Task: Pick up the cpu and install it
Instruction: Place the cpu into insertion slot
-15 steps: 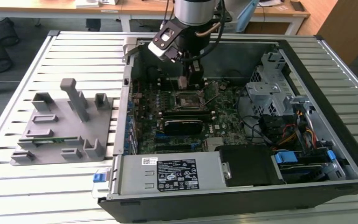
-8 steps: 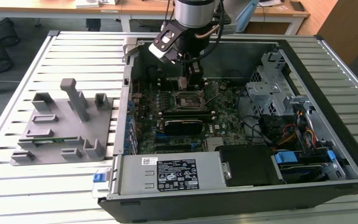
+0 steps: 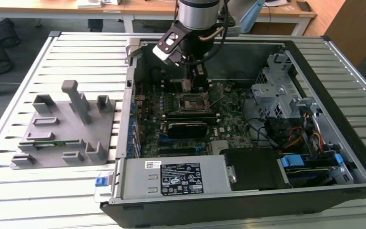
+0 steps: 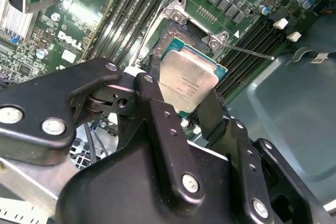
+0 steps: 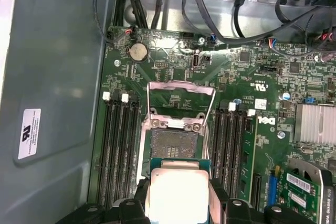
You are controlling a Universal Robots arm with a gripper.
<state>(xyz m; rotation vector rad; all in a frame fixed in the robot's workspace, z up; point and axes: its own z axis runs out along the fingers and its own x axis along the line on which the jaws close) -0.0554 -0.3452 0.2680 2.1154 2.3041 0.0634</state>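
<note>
My hand point(image 4: 182, 97) is clenched on the cpu point(image 4: 190, 78), a finger point(image 4: 157, 103) pressed to each of two opposite edges and the silvery top facing both wrist cameras. The chip hangs just above the socket point(image 5: 174, 143), apart from it and not yet seated. The socket's dark pin field lies bare, with its metal frame point(image 5: 181, 88) swung open. Memory slots point(image 5: 118, 150) flank the socket on both sides. In the exterior view I'm reaching down into the open computer case point(image 3: 234, 210), over the socket point(image 3: 192, 101). The grey fixture point(image 3: 62, 129) sits well apart from the socket (out on the tabletop point(image 3: 55, 191), at the exterior view's left).
</note>
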